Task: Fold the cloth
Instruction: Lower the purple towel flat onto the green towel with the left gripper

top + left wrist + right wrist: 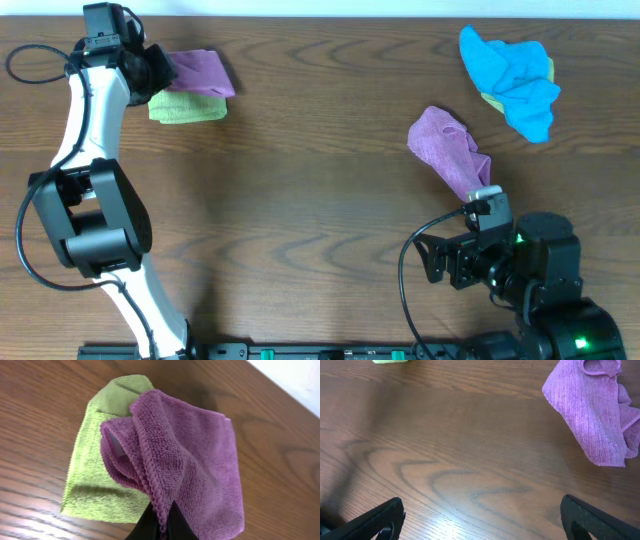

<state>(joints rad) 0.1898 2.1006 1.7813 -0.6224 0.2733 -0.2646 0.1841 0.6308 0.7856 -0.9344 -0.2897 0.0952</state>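
A folded purple cloth [203,72] lies on top of a folded green cloth [185,108] at the far left of the table. My left gripper [155,68] is shut on the stitched edge of this purple cloth [195,460], which drapes over the green cloth [90,470] in the left wrist view. A second, crumpled purple cloth [452,150] lies right of centre and shows in the right wrist view [590,415]. My right gripper [462,255] is open and empty, high over bare table [480,520] in front of that cloth.
A crumpled blue cloth [512,78] lies over a bit of green cloth [490,98] at the far right. The table's far edge runs just behind both piles. Cables loop beside each arm base.
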